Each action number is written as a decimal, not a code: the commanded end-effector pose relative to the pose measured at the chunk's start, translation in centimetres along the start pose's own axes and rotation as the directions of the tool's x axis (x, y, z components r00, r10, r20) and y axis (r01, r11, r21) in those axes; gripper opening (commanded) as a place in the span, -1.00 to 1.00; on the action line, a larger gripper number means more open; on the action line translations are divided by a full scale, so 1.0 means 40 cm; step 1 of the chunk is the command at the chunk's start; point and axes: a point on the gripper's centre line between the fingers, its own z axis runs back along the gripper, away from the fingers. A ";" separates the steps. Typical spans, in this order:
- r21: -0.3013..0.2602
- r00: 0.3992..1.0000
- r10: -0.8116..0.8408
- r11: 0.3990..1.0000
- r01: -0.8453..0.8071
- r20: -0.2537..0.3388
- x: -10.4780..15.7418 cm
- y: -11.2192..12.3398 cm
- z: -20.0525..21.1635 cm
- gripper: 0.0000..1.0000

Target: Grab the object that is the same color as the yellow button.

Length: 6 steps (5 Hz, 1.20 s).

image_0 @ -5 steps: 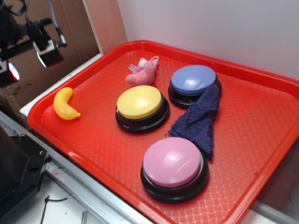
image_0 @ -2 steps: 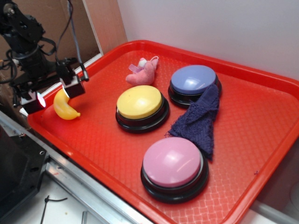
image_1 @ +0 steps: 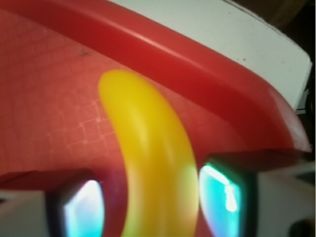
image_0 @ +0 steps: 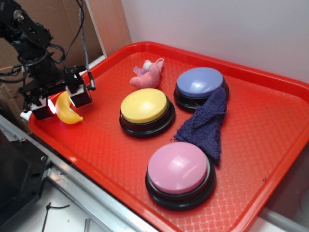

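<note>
The small glossy yellow banana (image_0: 68, 115) lies at the left corner of the red tray (image_0: 96, 142), close to its rim. My gripper (image_0: 63, 104) is lowered over it, with one finger on each side. In the wrist view the banana (image_1: 143, 143) runs up between the two fingertips of the gripper (image_1: 153, 205). A gap shows at the left pad, and the right pad is close to the banana. The jaws are open around it. The yellow button (image_0: 144, 106) stands to the right, mid-tray.
A pink plush toy (image_0: 148, 75), a blue button (image_0: 200, 82), a purple knitted cloth (image_0: 205, 123) and a pink button (image_0: 177, 168) are on the tray. The raised tray rim (image_1: 197, 64) runs just behind the banana, with a white ledge (image_1: 222, 24) beyond it.
My gripper has moved down and right from the upper left corner. Its fingers now straddle the banana. The banana has not moved.
</note>
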 end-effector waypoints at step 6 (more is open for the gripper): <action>-0.148 0.629 -0.777 0.625 0.767 -0.023 -0.143 -0.192 0.515 -1.00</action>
